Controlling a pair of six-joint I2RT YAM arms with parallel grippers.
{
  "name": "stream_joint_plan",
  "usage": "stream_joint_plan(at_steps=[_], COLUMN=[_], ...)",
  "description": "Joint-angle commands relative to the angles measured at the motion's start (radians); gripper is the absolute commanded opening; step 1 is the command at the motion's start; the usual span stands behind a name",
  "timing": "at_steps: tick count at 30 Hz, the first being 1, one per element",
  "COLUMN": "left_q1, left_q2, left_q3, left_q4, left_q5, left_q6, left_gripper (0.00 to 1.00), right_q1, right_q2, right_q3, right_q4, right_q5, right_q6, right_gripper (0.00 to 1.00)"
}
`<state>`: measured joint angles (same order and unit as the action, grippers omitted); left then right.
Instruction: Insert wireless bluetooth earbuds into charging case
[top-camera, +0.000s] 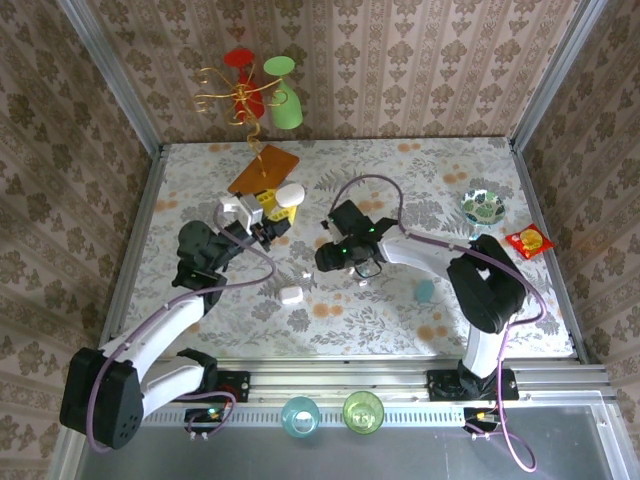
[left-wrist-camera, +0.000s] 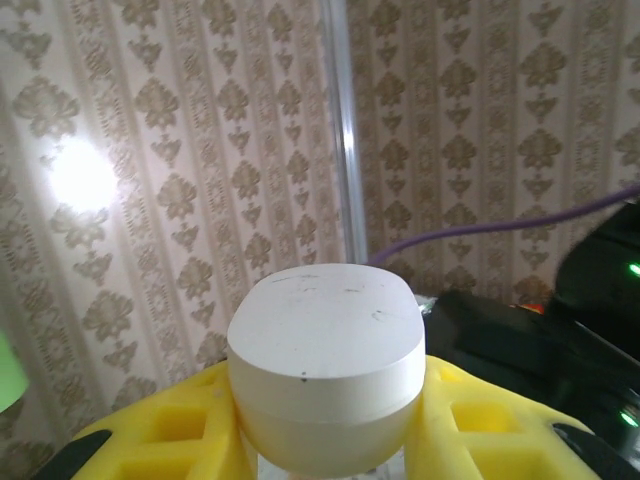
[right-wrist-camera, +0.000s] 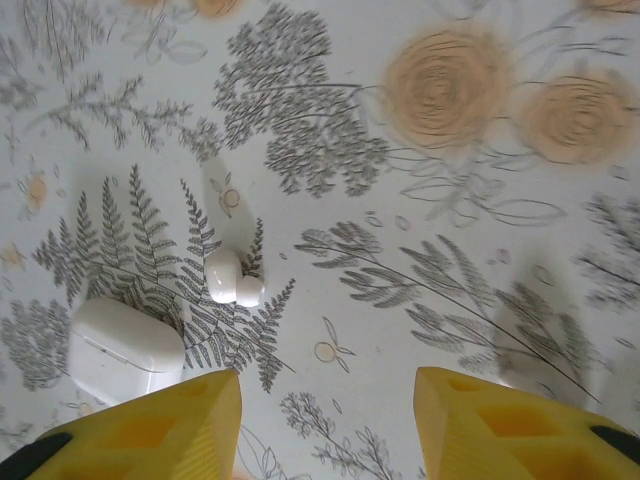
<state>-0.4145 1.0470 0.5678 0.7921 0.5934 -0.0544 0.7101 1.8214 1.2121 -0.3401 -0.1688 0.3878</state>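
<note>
Across the floral-printed surface (top-camera: 400, 170), both arms reach away from their bases. The left arm (top-camera: 165, 330) stretches toward the far side with its wrist lifted. The right arm (top-camera: 420, 258) folds at the elbow and extends leftward, its wrist turned down toward the cloth. The left tool (top-camera: 280, 207) is clamped on a smooth white charging case (left-wrist-camera: 325, 350), pinched between yellow fingers (left-wrist-camera: 170, 430). The right tool (right-wrist-camera: 325, 425) hangs with its jaws parted, nothing between them. Below it a second case (right-wrist-camera: 125, 348) lies closed on the surface. Just beside that case sit the earbuds (right-wrist-camera: 230, 278), tiny glossy white pieces touching each other.
</note>
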Motion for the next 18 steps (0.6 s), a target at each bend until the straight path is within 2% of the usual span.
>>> stream_joint_plan(at_steps=[1, 7, 14, 18], left_q1=[0.029, 0.052, 0.067, 0.073], left_q2=[-0.017, -0.012, -0.007, 0.021], left_q3=[0.066, 0.069, 0.065, 0.052], left_q4=[-0.123, -0.111, -0.161, -0.155], left_q5=[-0.047, -0.018, -0.037, 0.086], left_q6=[0.028, 0.025, 0.014, -0.013], left_gripper=[0.28, 0.29, 0.28, 0.28], right_q1=[0.05, 0.074, 0.076, 0.045], right_q2=[0.03, 0.033, -0.036, -0.201], right_q3=[0.053, 0.036, -0.002, -0.084], right_q4=[0.022, 0.058, 0.097, 0.165], right_q5=[0.096, 0.089, 0.123, 0.008], right_q6=[-0.102, -0.084, -0.153, -0.242], right_gripper=[0.5, 0.49, 0.48, 0.52])
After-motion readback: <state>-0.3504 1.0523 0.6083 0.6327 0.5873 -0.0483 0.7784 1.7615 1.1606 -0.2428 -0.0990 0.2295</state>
